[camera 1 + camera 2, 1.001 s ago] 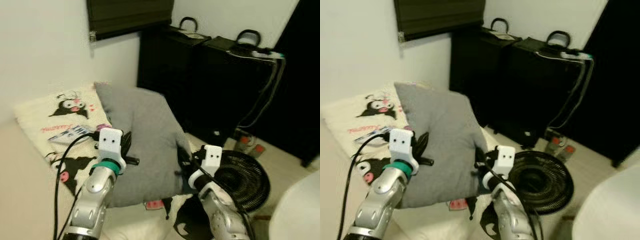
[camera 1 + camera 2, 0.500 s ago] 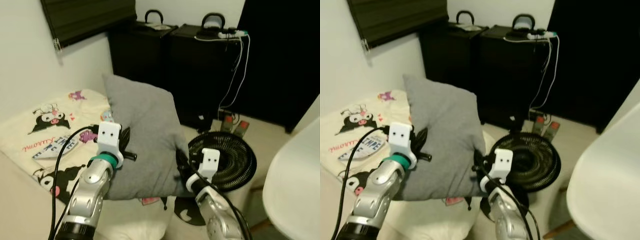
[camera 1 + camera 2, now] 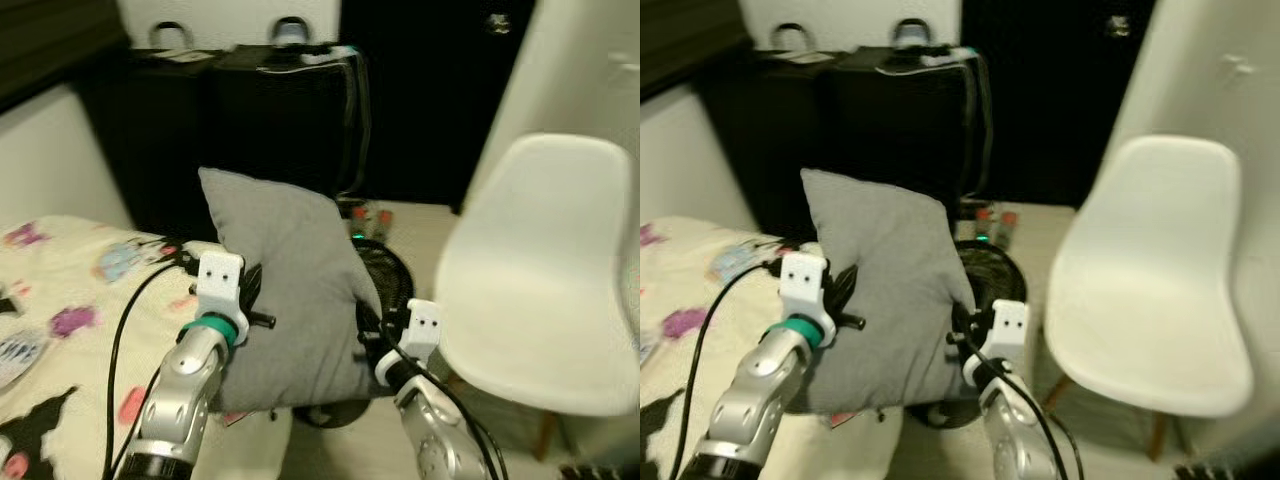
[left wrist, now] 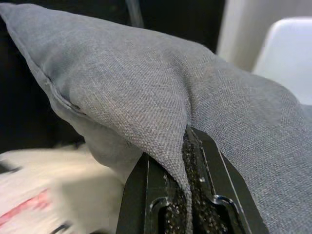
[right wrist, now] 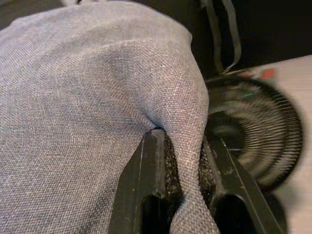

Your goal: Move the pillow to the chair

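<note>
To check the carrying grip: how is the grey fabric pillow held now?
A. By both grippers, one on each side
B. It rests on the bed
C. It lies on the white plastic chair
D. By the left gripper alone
A: the left gripper and the right gripper each pinch a fold of the grey fabric pillow.

Pillow [image 3: 290,290]: grey woven fabric, square, piped seam along the edge. Held upright in the air, one corner pointing up, body slightly creased. Fabric pinched at its left edge between the jaws of the left gripper [image 4: 187,161] and at its right edge between the jaws of the right gripper [image 5: 178,165]. Chair [image 3: 530,270]: white moulded shell seat with wooden legs, upright on the floor, to the robot's right of the pillow, close beside it but not touching. Seat bare.
</note>
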Controlling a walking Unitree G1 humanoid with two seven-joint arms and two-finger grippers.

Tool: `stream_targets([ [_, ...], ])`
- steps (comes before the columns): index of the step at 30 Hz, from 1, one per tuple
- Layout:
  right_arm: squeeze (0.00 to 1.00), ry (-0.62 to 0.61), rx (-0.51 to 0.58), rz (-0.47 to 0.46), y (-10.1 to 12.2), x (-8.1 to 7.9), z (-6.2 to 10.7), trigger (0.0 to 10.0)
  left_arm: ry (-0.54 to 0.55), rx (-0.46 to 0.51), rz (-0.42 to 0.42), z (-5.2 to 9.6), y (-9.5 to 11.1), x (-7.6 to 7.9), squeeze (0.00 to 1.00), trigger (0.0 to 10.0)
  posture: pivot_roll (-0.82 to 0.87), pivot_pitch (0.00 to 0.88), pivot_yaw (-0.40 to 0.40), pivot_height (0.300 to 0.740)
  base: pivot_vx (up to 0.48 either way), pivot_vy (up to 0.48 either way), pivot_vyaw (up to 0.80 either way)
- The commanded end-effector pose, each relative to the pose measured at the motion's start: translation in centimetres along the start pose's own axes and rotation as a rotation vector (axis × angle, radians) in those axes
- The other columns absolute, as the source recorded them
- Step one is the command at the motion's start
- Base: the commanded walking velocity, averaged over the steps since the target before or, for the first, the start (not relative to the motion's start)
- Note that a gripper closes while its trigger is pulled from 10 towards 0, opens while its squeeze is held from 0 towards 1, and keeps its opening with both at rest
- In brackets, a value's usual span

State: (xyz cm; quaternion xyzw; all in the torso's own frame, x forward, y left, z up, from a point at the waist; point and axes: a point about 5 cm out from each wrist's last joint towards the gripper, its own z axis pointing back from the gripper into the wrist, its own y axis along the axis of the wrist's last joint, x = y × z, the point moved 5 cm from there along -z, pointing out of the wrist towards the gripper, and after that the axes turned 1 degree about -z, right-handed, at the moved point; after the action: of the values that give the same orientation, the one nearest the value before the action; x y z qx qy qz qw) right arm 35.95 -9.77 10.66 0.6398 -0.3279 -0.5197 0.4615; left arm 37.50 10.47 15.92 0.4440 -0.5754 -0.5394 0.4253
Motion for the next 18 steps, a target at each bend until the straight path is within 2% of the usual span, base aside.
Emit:
stream_targets([
  [1, 0.0, 0.034, 0.009, 0.0, 0.24, -1.16, -0.23, 10.0, 0.005, 0.046, -0.008, 0.25, 0.8, -0.11, 0.0, 10.0, -0.03, 0.0, 0.062, 0.74, 0.0, 0.0, -0.8],
  [7, 0.0, 0.06, 0.005, 0.024, 0.66, -1.45, -0.72, 10.0, 0.042, 0.04, 0.005, 0.75, 0.32, -0.61, 0.0, 10.0, -0.03, 0.0, 0.045, 0.74, 0.0, 0.0, -0.8],
  [18, 0.0, 0.061, 0.0, 0.031, 0.54, -1.46, -0.49, 10.0, 0.046, 0.046, 0.019, 0.9, 0.35, -0.69, 0.0, 10.0, -0.04, 0.005, 0.044, 0.74, 0.0, 0.0, -0.8],
])
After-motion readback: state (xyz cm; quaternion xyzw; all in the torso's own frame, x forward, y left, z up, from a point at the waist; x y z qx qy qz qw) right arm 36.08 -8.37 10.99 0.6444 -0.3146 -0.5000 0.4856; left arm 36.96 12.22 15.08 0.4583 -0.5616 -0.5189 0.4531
